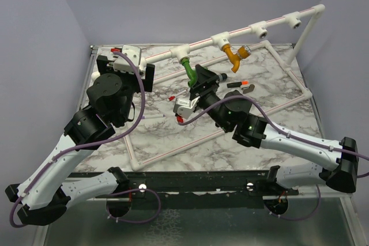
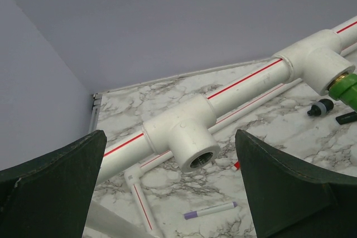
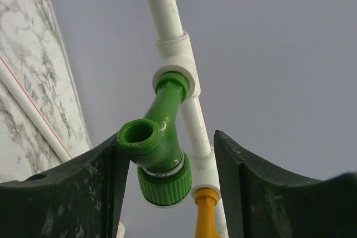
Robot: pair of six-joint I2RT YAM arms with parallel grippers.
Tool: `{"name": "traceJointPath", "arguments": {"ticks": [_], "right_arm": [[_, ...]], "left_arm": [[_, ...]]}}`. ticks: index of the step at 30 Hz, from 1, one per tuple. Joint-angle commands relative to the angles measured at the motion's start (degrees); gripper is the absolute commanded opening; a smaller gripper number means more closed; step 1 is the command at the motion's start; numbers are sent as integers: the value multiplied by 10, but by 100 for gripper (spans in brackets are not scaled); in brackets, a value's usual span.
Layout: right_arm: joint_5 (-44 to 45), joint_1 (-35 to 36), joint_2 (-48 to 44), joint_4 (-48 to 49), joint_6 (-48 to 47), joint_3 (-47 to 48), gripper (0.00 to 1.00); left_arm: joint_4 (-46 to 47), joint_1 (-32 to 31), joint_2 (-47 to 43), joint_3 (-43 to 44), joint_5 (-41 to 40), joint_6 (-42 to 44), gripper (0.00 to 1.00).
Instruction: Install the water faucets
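The bench (image 1: 173,136) carries the white pipe frame (image 1: 239,33). The left tool (image 2: 170,137) has its jaws wide apart and faces an empty T-socket (image 2: 187,137). The right tool (image 3: 170,137) straddles the green faucet (image 3: 162,154), jaws apart and not clamped, with one finger (image 3: 83,182) touching its spout. The green faucet and the orange faucet (image 1: 235,57) sit in neighbouring rail sockets.

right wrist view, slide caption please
Right gripper open around the green faucet, seated in a pipe frame socket; orange faucet beside it.
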Motion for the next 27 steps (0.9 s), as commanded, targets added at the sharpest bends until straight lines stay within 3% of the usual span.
{"name": "traceJointPath", "arguments": {"ticks": [1, 11, 16, 27], "right_arm": [[34, 3, 15, 42, -16, 19, 62], [63, 3, 53, 85, 14, 27, 31], [91, 3, 64, 101, 47, 25, 2], [99, 4, 74, 103, 356, 46, 1]], "left_arm": [[1, -3, -2, 13, -19, 8, 99], [1, -3, -8, 10, -22, 10, 99], [1, -3, -12, 8, -23, 11, 99], [1, -2, -16, 6, -20, 9, 99]]}}
